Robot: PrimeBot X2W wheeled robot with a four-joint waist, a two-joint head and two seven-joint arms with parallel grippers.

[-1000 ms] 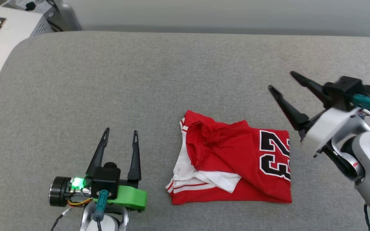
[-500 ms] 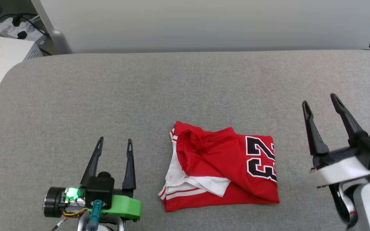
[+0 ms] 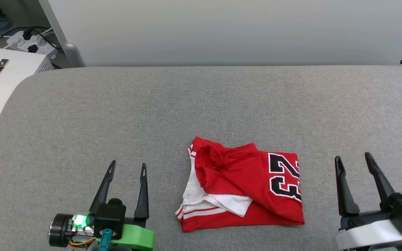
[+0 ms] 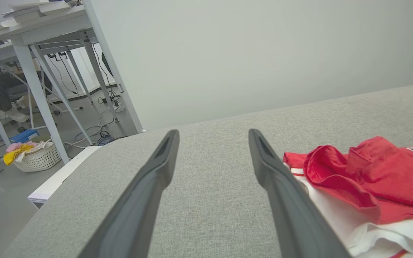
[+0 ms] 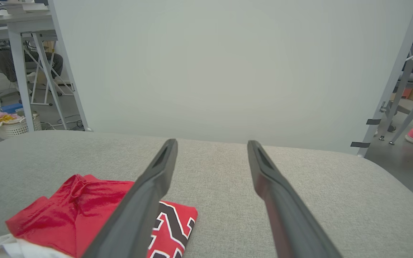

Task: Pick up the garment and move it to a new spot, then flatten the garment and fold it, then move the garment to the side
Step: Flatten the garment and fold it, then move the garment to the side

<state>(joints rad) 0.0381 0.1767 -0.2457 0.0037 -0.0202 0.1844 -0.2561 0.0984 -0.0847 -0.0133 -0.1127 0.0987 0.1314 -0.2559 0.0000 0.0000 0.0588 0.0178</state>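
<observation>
a folded red jersey (image 3: 243,188) lies on a grey padded table (image 3: 117,115), between the left gripper (image 3: 127,165) and right gripper (image 3: 352,158), both spread wide, empty, touching nothing.

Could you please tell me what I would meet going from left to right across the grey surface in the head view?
left tool, open and empty → garment, a folded red jersey lying flat → right tool, also open and empty
</observation>
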